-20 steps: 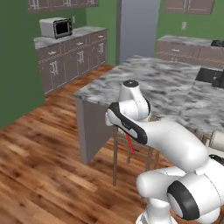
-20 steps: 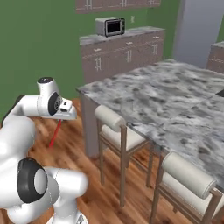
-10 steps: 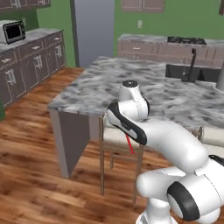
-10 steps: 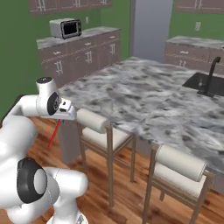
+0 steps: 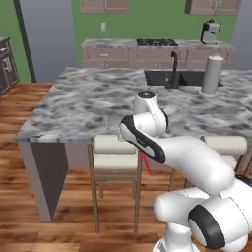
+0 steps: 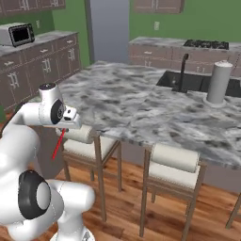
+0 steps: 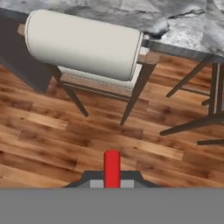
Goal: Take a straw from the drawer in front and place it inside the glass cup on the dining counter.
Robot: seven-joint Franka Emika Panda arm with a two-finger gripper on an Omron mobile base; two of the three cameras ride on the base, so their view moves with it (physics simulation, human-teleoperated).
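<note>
Currently our gripper (image 7: 112,181) is clamped on the red straw (image 7: 112,168), carried low over the wood floor beside the stool (image 7: 83,46) at the dining counter (image 5: 88,101) front edge. Risk, we think: lifting could snag that long straw on the counter edge and skew it. The glass cup we can't make out.

Two cushioned stools (image 6: 172,162) stand on the wood floor (image 7: 52,140).

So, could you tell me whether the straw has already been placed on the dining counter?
No, the straw hangs from the shut gripper below the edge of the dining counter, beside a stool.
</note>
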